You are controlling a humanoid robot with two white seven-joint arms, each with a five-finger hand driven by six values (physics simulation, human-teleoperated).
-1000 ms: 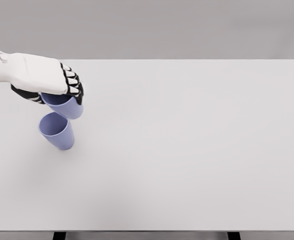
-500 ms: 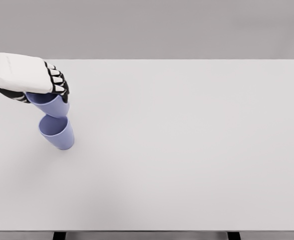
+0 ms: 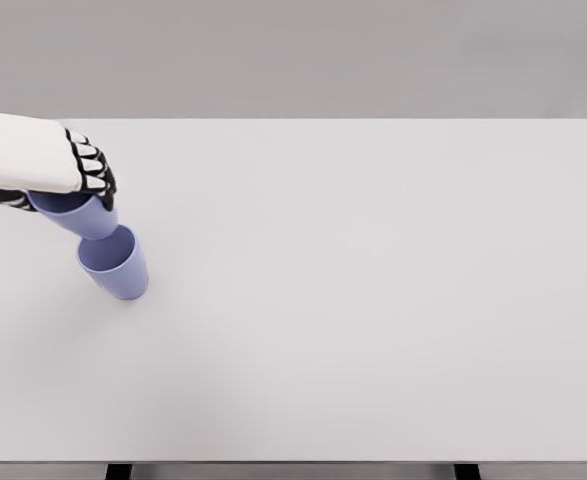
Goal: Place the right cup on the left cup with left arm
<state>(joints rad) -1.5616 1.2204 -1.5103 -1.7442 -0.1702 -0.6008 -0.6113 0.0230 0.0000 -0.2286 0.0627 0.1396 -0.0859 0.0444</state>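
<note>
You see the left hand (image 3: 43, 160) at the far left of the table (image 3: 373, 300), its arm coming in from the left edge of the head view. The hand is white on the back, with black joints on the fingers (image 3: 91, 170). The fingers are curled downward and closed around the top of a light purple cup, the held cup (image 3: 78, 214). The hand covers the far part of its rim; you see the near part of the rim and the body of this cup, which sticks out below the fingers and leans a little.

The second cup, the standing cup (image 3: 115, 263), is on the table just below and a little to the right of the held one in the picture, so it is nearer to you. It has the same light purple colour. It stands with the mouth open upward, and you can look into it. The bottom of the held cup is at the far left part of the rim of the standing cup. The two shapes meet in the picture, but you cannot tell if they really touch or if the held cup is only above the rim. The held cup is not inside the standing cup.

The table is plain white and wide. Under its near edge you see two dark legs (image 3: 119, 471).
</note>
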